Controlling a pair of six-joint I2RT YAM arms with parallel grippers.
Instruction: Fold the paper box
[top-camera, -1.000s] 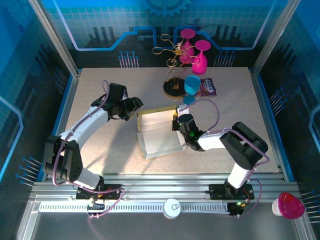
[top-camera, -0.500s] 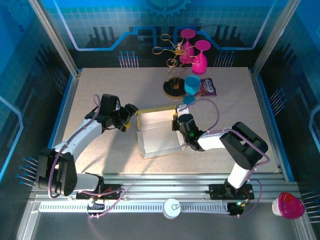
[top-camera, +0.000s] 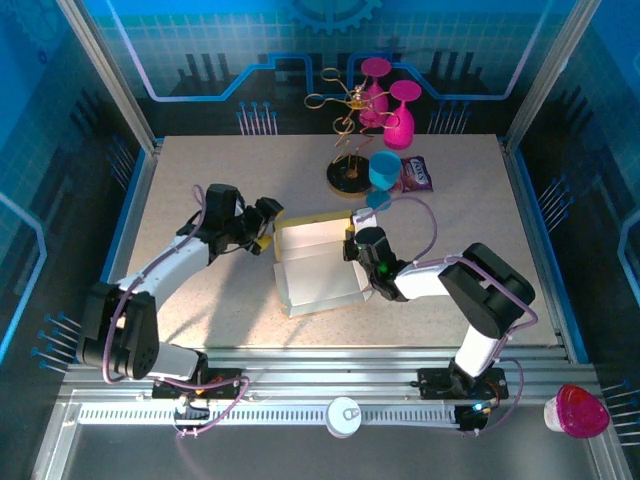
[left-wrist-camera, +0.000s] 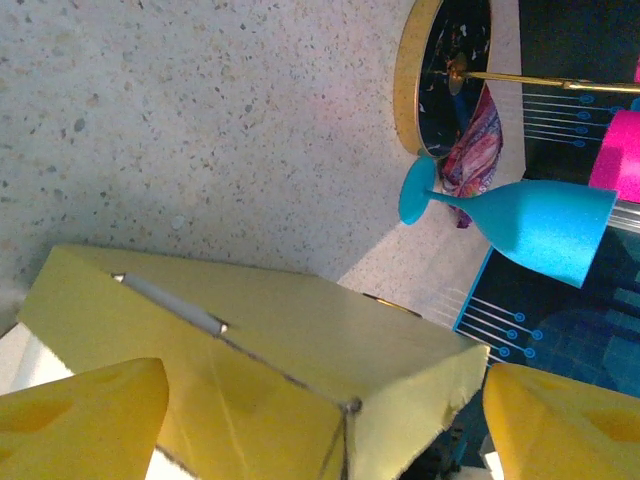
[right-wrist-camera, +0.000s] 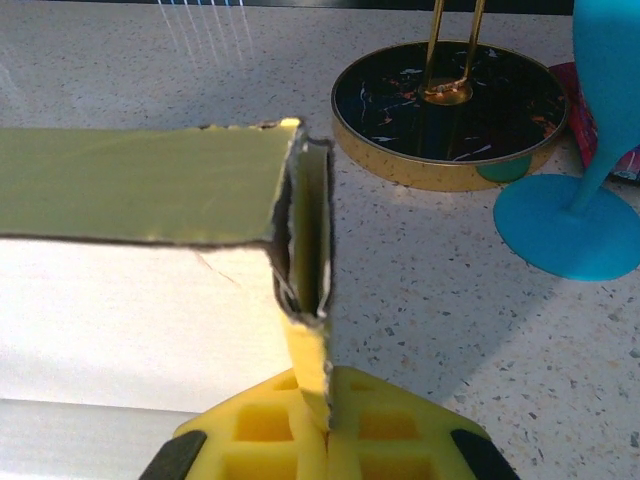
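The paper box (top-camera: 318, 272) lies partly folded mid-table, white inside, yellow outside, with its far wall raised. My left gripper (top-camera: 267, 226) is at the box's far left corner. In the left wrist view its yellow fingers (left-wrist-camera: 85, 420) stand wide apart, open, astride the box's yellow corner (left-wrist-camera: 300, 330), and a gap shows beside the right finger. My right gripper (top-camera: 357, 246) is at the box's right side. In the right wrist view the gripper (right-wrist-camera: 328, 420) is shut on a thin upright yellow flap where it meets the far wall (right-wrist-camera: 140, 180).
Just behind the box stand a blue goblet (top-camera: 383, 170), a round black gold-rimmed stand (top-camera: 349, 177) and a purple snack packet (top-camera: 417, 175). Pink goblets (top-camera: 398, 112) hang further back. A pink cup (top-camera: 576, 410) sits off the table at the front right.
My left gripper drew back to the left, opened wider, then came back to the box's far left corner. The right gripper has kept its hold and place.
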